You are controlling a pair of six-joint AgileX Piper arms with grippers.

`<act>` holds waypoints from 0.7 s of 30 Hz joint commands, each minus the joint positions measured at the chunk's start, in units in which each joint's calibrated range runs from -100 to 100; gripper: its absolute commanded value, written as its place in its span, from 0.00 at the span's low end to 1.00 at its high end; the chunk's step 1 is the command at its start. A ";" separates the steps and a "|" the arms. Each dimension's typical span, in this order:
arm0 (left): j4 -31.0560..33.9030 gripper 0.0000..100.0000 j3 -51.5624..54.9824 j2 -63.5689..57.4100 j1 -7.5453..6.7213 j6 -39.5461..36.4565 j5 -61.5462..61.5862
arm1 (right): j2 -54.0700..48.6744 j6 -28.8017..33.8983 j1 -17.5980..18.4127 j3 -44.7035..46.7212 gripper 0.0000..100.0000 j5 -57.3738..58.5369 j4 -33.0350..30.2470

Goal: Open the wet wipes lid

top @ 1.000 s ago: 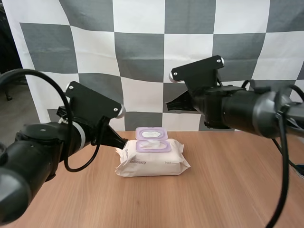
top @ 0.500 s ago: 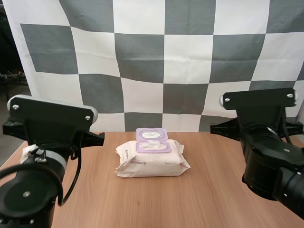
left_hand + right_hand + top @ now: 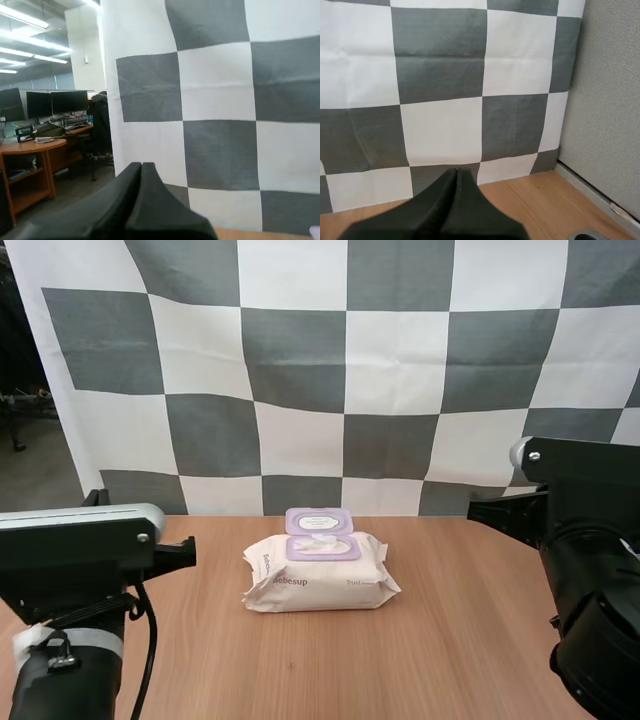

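The wet wipes pack (image 3: 318,578) lies in the middle of the wooden table (image 3: 460,640), cream with a purple lid frame on top. Its purple lid (image 3: 318,521) is flipped open toward the back, and a white wipe shows in the opening. My left arm (image 3: 75,560) stands at the near left, well apart from the pack. My right arm (image 3: 590,540) stands at the near right, also apart. In the left wrist view my left gripper (image 3: 141,169) is shut, its fingers together as one dark wedge. The right gripper (image 3: 456,174) is likewise shut on nothing, pointing at the backdrop.
Bare wood surrounds the pack on all sides. The right wrist view shows the table's back right corner (image 3: 535,187) against a grey wall (image 3: 615,100).
Both arms have drawn back from the pack toward the near corners of the table. The pack has not moved and its lid stays open.
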 commanded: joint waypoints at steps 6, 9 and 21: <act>-17.16 0.00 4.99 -2.48 -0.02 2.78 2.04 | -5.86 -0.02 0.03 8.35 0.00 -2.57 0.00; -21.36 0.00 4.99 -2.48 -0.02 4.66 3.52 | -9.09 -0.02 -0.46 13.27 0.00 2.35 -3.50; -4.51 0.00 4.99 -2.48 -0.02 -3.62 11.88 | -24.49 -0.02 -5.49 13.34 0.00 76.19 -7.28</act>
